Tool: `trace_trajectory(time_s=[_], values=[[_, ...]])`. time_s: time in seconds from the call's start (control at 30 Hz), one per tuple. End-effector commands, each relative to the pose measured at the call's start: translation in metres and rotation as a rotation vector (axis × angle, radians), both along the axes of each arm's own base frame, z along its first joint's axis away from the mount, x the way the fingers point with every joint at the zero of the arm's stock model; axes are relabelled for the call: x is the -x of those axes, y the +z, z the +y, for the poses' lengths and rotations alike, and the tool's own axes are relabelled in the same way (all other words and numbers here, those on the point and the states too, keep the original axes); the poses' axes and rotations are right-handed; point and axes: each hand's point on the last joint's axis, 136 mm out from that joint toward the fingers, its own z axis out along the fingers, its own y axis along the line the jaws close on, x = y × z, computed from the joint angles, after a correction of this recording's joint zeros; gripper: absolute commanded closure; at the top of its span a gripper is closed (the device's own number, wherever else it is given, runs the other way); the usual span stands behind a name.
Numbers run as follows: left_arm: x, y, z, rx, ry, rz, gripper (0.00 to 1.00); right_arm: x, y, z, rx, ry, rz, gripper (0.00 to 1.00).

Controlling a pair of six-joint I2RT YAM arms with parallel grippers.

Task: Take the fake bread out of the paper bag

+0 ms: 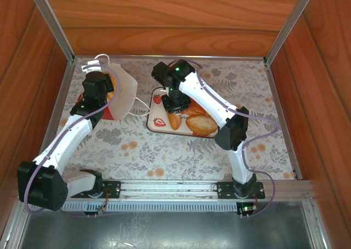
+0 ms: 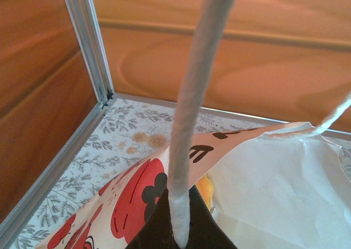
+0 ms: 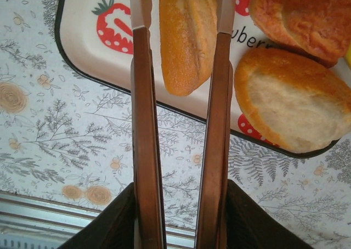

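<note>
The left tool (image 1: 107, 97) holds the paper bag (image 1: 125, 90) at a tilt on the far left of the floral bench (image 1: 164, 156), seen from above. The right tool (image 1: 175, 103) hangs over the strawberry-print tray (image 1: 155, 113) just beside the bag, where several pieces of fake bread (image 1: 201, 123) lie. From the left wrist, the jaws are closed together on the bag's white cord handle (image 2: 189, 123), which runs straight up out of them. The printed red side of the bag slopes away below, and an orange piece (image 2: 204, 186) of bread shows inside the open mouth, so the job appears only partly done. From the right wrist, the two fingers (image 3: 145, 150) stand apart on either side of a long loaf (image 3: 189, 35) that lies over the tray close to its near edge, with two round rolls (image 3: 290, 101) alongside. The fingers do not pinch the loaf but merely frame it. The likely trouble lies at both ends. Held by one thin cord, the bag could swing or fold shut when the right tool reaches in, hiding the remaining bread or spilling it onto the bench. The loaf sits so near the rim that a finger brushing it on the way up could nudge it off the tray.
</note>
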Motion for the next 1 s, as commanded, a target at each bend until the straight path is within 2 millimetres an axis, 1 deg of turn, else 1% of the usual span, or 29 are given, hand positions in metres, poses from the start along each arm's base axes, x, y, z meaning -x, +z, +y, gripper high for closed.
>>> trace_trajectory(time_s=[0.0,0.1,0.2,0.33,0.67,0.97], values=[[0.003,0.015,0.001,0.028,0.004,-0.041,1.00,0.014,0.024,-0.003,-0.059,0.021,-0.002,0.59],[0.003,0.017,0.001,0.028,0.002,-0.044,1.00,0.014,0.031,-0.005,-0.069,0.019,-0.019,0.58],[0.003,0.017,0.001,0.031,0.000,-0.044,1.00,0.015,0.035,-0.012,-0.048,0.013,-0.034,0.57],[0.004,0.017,0.000,0.033,-0.004,-0.044,1.00,0.017,0.037,-0.019,-0.031,0.010,-0.040,0.55],[0.005,0.018,-0.001,0.046,-0.008,-0.048,1.00,0.016,0.013,-0.018,-0.002,0.020,0.013,0.54],[0.004,0.017,-0.002,0.046,-0.010,-0.046,1.00,0.009,-0.003,-0.008,-0.050,0.035,0.047,0.55]])
